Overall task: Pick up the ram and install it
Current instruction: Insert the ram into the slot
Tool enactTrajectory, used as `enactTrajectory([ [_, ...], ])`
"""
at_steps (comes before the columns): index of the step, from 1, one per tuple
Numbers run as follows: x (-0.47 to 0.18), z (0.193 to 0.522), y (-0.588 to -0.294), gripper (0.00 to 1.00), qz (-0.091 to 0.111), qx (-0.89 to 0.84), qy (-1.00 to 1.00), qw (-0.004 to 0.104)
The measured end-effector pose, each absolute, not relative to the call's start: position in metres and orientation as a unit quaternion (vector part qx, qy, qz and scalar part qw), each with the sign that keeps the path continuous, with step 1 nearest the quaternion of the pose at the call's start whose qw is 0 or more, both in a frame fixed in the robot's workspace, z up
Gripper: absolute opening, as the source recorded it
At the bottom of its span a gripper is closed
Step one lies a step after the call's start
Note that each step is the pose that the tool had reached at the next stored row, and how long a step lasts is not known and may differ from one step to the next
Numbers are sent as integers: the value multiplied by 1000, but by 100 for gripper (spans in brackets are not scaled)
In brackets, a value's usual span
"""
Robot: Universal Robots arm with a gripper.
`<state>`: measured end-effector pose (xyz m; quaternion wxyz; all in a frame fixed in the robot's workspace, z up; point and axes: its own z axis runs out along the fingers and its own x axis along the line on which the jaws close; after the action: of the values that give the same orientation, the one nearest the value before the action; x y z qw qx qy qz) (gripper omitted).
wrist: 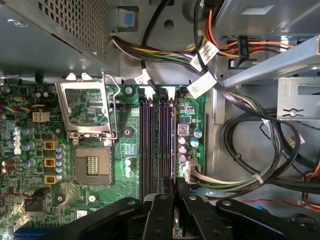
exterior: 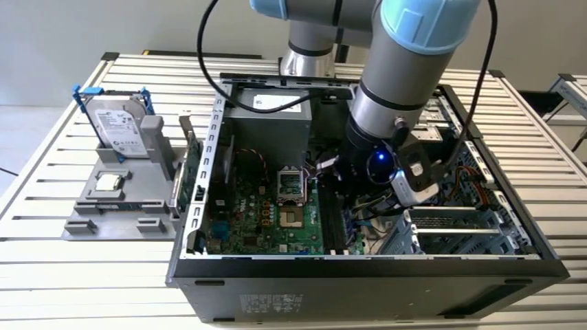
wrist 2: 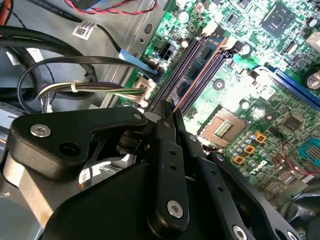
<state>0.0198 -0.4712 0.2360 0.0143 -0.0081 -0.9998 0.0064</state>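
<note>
The ram (wrist: 175, 150) is a thin board seen edge-on, standing along the outermost memory slot beside the dark memory slots (wrist: 155, 145) on the green motherboard. My gripper (wrist: 176, 189) is shut on its middle, the black fingers (wrist: 162, 210) pressed together around it. In the second wrist view the ram (wrist 2: 198, 75) runs away from the gripper (wrist 2: 169, 114) along the slots (wrist 2: 186, 62). From the exterior view, the gripper (exterior: 337, 199) sits deep in the open computer case (exterior: 367, 271), towards the view's right of the processor socket (exterior: 289, 185).
A silver hard drive in a blue bracket (exterior: 119, 127) and a small square processor chip (exterior: 108, 182) sit on a grey fixture (exterior: 119, 223) at the exterior view's left. Cable bundles (wrist: 260, 145), the power supply (exterior: 266, 120) and a drive cage (exterior: 458, 227) crowd the slots.
</note>
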Motion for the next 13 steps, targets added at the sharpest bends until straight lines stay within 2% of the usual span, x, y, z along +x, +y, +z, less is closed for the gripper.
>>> enactTrajectory([
  [13,18,230,-469,0,6,-8,-1000,14],
])
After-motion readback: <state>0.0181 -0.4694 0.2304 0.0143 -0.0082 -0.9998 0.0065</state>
